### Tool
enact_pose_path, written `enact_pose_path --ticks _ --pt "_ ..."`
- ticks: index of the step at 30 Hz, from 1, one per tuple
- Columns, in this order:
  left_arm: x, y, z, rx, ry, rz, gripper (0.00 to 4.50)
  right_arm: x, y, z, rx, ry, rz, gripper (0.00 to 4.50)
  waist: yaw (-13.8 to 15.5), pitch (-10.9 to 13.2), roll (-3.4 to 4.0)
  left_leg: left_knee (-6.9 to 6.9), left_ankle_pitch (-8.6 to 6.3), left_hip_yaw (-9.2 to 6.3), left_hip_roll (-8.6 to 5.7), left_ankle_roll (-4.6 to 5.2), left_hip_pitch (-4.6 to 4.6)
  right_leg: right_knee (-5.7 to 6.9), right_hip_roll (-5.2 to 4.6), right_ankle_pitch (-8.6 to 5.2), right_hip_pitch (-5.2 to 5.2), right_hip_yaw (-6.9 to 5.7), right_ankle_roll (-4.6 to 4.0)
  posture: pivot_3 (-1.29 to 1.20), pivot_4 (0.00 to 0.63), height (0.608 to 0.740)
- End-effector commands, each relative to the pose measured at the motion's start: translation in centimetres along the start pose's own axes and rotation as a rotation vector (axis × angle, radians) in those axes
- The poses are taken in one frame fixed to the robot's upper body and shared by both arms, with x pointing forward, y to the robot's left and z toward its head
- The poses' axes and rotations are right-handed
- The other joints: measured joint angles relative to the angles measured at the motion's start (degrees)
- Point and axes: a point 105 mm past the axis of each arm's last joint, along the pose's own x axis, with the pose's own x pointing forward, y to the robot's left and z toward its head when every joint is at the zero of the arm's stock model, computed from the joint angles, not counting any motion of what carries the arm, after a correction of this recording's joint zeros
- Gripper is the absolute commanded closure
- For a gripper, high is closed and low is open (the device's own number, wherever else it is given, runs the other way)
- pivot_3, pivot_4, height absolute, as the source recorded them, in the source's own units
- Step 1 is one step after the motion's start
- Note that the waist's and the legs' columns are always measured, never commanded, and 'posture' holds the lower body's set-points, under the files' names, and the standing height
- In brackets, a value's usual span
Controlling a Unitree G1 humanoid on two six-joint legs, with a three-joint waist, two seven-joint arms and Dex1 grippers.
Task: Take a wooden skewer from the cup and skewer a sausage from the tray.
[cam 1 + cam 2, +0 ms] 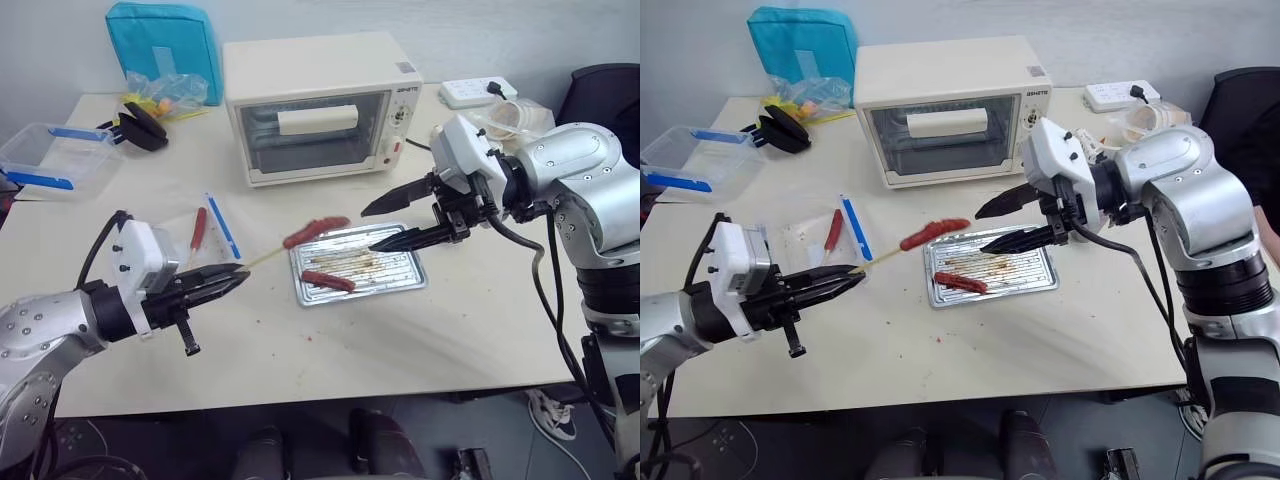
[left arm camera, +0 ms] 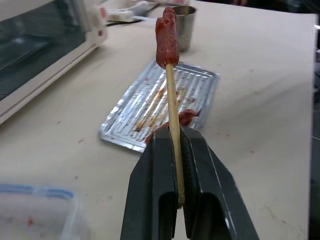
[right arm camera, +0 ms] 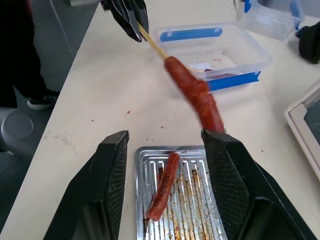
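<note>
Cream tabletop; ribbed tray (image 1: 400, 275), thin skewer (image 2: 173, 125) through sausage (image 1: 315, 231).

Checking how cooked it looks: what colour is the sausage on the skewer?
Reddish-brown; the sausage on the pale wooden skewer shows best in the right wrist view.

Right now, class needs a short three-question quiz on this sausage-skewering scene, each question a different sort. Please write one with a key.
1. True or false: the left gripper is shut on the wooden skewer.
2. How many sausages lie in the tray?
3. The right gripper is: A) open, B) clamping the cup, C) holding the skewered sausage.

Key: 1 true; 2 one, the loose sausage; 3 A.
</note>
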Motion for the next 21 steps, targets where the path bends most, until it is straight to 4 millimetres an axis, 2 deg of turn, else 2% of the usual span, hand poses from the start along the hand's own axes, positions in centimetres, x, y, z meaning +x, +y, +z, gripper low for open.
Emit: enact_pose_path --ticks 1,3,9,14,19,21 --pt "-0.8 1.2 0.1 0.026 0.008 0.268 4.5 -0.9 -0.2 2.0 -0.002 -0.081 -0.061 2.09 -0.01 0.0 0.0 0.0 0.0 0.0 0.0 0.0 0.0 0.0 -0.01 0.0 0.0 0.02 0.0 0.0 0.15 0.74" --pt "-1.9 2.5 -0.8 -0.029 0.016 0.491 4.5 -1.1 -0.2 2.5 0.022 -0.117 -0.082 2.09 0.01 0.0 -0.01 -0.01 -0.01 0.0 0.0 0.01 0.01 0.01 -0.03 0.0 0.0 0.05 0.0 0.0 0.15 0.74" --pt "-4.6 4.8 -2.8 -0.166 0.045 0.942 4.5 -1.2 0.1 3.7 0.056 -0.176 -0.128 2.09 0.1 -0.03 -0.05 0.01 0.0 -0.02 -0.01 0.02 0.03 0.06 -0.04 0.01 0.03 0.04 0.01 0.0 0.15 0.74" --pt "-5.1 5.3 -3.8 -0.247 0.068 1.084 4.5 -0.9 0.4 3.8 0.064 -0.185 -0.14 2.09 0.32 -0.11 -0.18 0.03 0.0 -0.03 -0.04 0.03 0.02 0.06 -0.04 0.01 0.05 0.03 0.02 0.0 0.15 0.74" --pt "-3.1 6.0 -6.0 -0.353 0.125 1.084 4.5 -0.5 0.6 3.5 0.074 -0.193 -0.147 2.09 0.46 -0.11 -0.19 0.04 0.01 -0.02 -0.12 0.03 0.03 0.07 -0.01 0.01 0.06 0.01 0.02 0.0 0.15 0.74" --pt "-2.7 6.0 -6.4 -0.377 0.132 1.068 3.92 -0.6 0.5 3.6 0.075 -0.192 -0.157 2.04 0.45 -0.11 -0.19 0.04 0.01 -0.03 -0.1 0.03 0.02 0.05 0.0 0.01 0.06 0.0 0.02 0.0 0.15 0.74"
